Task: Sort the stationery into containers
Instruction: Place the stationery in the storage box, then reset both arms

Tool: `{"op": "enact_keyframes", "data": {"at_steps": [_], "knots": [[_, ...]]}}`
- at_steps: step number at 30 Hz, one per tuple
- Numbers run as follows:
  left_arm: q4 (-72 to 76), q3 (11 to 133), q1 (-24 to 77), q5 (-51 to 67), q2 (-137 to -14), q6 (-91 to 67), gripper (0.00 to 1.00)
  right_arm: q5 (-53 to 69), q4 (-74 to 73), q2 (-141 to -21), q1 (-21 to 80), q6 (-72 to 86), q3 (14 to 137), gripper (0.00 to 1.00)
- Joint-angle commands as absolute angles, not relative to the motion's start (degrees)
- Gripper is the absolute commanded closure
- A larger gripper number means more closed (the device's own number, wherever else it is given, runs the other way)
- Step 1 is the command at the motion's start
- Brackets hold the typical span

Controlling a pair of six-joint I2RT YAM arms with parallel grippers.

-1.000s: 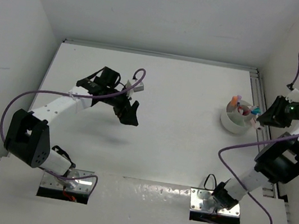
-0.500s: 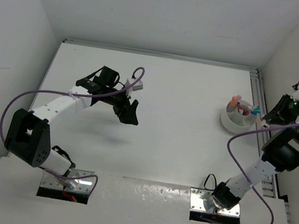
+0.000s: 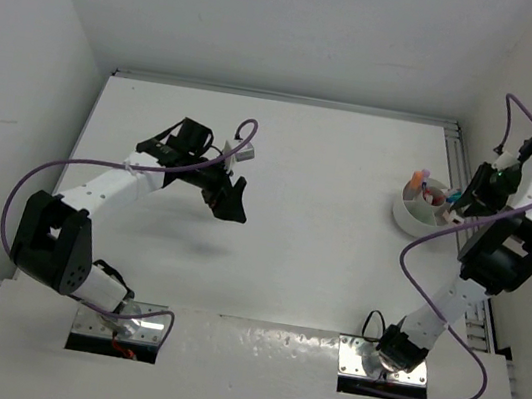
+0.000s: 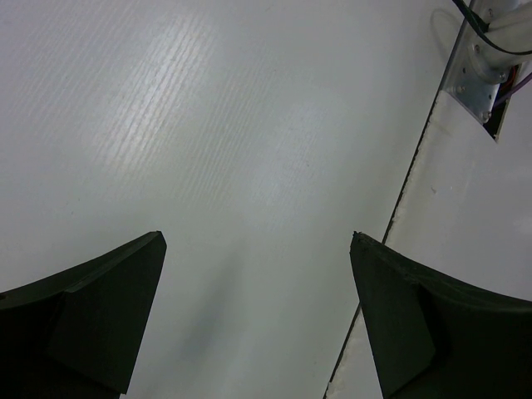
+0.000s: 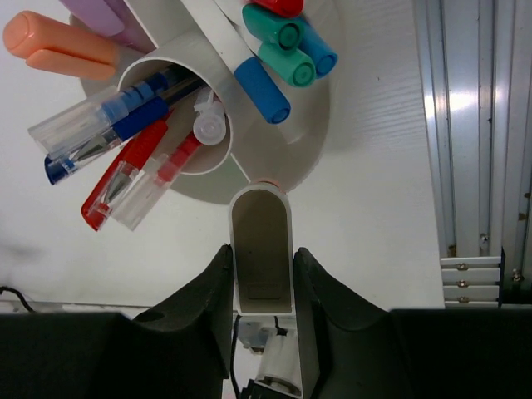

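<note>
Far right of the tabletop: the right claw is gripping the small pinkish-brown block. One finger is pressing on each long side, and the rounded end is sticking out past the fingertips. That end is sitting right at the outer wall of the white tub; whether it is touching or just clear, I cannot tell. From overhead, this claw is hanging at the tub's right side, with the metal rail running just beside it.

The tub is holding the rest of the stationery:
- A smaller round cup is standing inside it.
- Clear pens with blue ink and red ink are leaning out over the cup's rim.
- Across a thin divider, capped pens are lying bunched together, showing teal caps and a blue cap.
- An orange highlighter is poking out over the tub's edge on the other side of the cup.

Left of centre: the left claw is hovering above the tabletop, well apart from the tub. Its fingers are spread wide, and only white surface is showing between them.
</note>
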State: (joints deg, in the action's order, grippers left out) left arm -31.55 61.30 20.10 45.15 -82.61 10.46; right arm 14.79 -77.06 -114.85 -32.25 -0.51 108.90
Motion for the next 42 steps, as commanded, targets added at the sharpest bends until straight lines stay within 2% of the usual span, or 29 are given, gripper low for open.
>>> {"op": "enact_keyframes", "data": {"at_steps": [1, 10, 23, 28, 29, 32, 33, 36, 39, 42], "knots": [[-30.59, 61.70, 19.34, 45.97, -82.70, 10.81, 0.00, 12.22, -78.67, -115.48, -31.47, 2.63, 111.27, 1.00], [-29.97, 61.87, 19.16, 46.67, -84.11, 10.72, 0.00, 10.28, -77.34, -117.16, -29.45, 3.96, 112.94, 1.00], [-30.50, 61.79, 18.81, 46.67, -84.29, 11.08, 0.00, 7.82, -76.20, -119.27, -28.30, 5.36, 114.52, 0.93], [-30.15, 62.22, 18.81, 46.85, -84.64, 10.73, 0.00, 7.82, -76.20, -119.27, -28.30, 5.45, 114.70, 0.79], [-29.97, 62.23, 18.72, 46.93, -84.73, 10.81, 0.00, 7.91, -76.20, -119.27, -28.30, 5.54, 114.78, 0.71], [-29.79, 62.14, 18.81, 46.93, -84.73, 10.63, 0.00, 8.87, -76.20, -119.09, -28.30, 5.45, 115.40, 0.60], [-29.79, 62.05, 18.72, 46.85, -84.64, 10.72, 0.00, 10.10, -76.20, -119.18, -28.30, 5.45, 115.57, 0.52], [-29.62, 62.05, 18.72, 46.85, -84.20, 10.29, 0.00, 12.03, -75.94, -118.65, -27.86, 5.54, 116.19, 0.38], [-29.53, 62.05, 18.55, 46.58, -83.67, 9.85, 0.00, 14.22, -75.76, -117.34, -27.16, 5.54, 116.45, 0.34], [-29.35, 61.88, 18.37, 46.14, -82.36, 9.32, 0.00, 18.17, -75.94, -114.88, -26.02, 4.49, 116.54, 0.35]]}}
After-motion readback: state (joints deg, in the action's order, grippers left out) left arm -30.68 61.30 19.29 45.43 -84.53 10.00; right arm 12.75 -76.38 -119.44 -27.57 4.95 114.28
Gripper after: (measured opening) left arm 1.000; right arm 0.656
